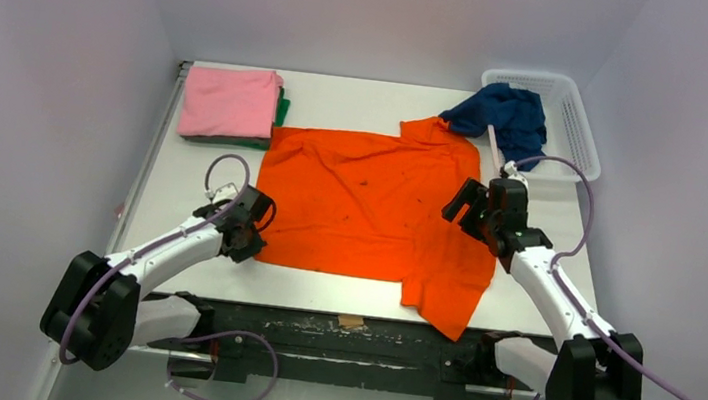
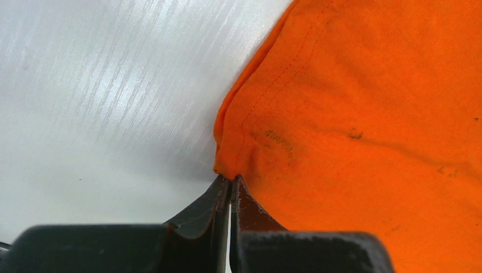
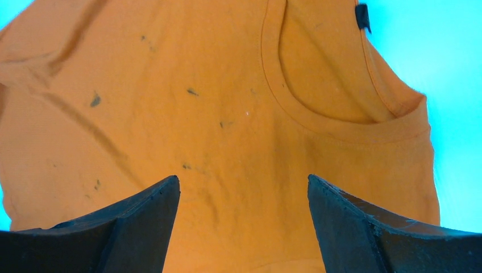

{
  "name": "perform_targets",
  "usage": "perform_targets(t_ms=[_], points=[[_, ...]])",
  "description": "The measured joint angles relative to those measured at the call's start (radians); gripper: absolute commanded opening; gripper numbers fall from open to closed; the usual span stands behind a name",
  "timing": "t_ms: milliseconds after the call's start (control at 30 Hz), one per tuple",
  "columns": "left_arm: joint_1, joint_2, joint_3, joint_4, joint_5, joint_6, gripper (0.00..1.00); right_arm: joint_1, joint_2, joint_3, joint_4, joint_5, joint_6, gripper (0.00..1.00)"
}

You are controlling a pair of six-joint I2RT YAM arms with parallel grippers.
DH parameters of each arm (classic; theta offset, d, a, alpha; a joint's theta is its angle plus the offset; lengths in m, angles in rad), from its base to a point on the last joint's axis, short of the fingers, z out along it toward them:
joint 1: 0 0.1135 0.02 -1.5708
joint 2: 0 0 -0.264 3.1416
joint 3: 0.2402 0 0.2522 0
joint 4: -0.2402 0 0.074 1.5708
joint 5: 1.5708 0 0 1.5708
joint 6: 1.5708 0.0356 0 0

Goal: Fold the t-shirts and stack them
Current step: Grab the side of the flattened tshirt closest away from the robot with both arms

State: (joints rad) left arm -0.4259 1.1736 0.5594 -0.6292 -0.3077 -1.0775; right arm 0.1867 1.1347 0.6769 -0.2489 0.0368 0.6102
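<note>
An orange t-shirt with dark specks lies spread flat mid-table, collar to the right. My left gripper is shut on its near-left hem corner; the left wrist view shows the orange fabric pinched between the closed fingertips. My right gripper hovers open over the shirt's collar side; in the right wrist view its spread fingers frame the cloth below the neckline. A folded pink t-shirt lies on a dark green one at the back left. A navy t-shirt hangs out of the basket.
A white mesh basket stands at the back right, against the right wall. Grey walls close in left, right and back. The table's near edge runs under the shirt's lower sleeve.
</note>
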Motion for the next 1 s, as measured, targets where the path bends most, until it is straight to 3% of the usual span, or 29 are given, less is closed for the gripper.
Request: perform_targets(t_ms=[100, 367, 600, 800, 1000], points=[[0.002, -0.003, 0.009, 0.002, -0.011, 0.026, 0.00, 0.043, -0.010, 0.010, -0.061, 0.031, 0.000, 0.79], [0.114, -0.021, 0.048, 0.047, -0.014, 0.106, 0.00, 0.385, 0.003, 0.077, -0.312, 0.129, 0.003, 0.69], [0.141, -0.021, 0.048, 0.062, -0.005, 0.141, 0.00, 0.616, 0.000, 0.027, -0.521, 0.095, 0.027, 0.57], [0.144, -0.021, 0.048, 0.067, 0.006, 0.147, 0.00, 0.682, -0.012, -0.050, -0.584, 0.049, 0.065, 0.53], [0.145, -0.021, 0.048, 0.068, 0.021, 0.148, 0.00, 0.683, 0.084, -0.072, -0.528, 0.049, 0.103, 0.47]])
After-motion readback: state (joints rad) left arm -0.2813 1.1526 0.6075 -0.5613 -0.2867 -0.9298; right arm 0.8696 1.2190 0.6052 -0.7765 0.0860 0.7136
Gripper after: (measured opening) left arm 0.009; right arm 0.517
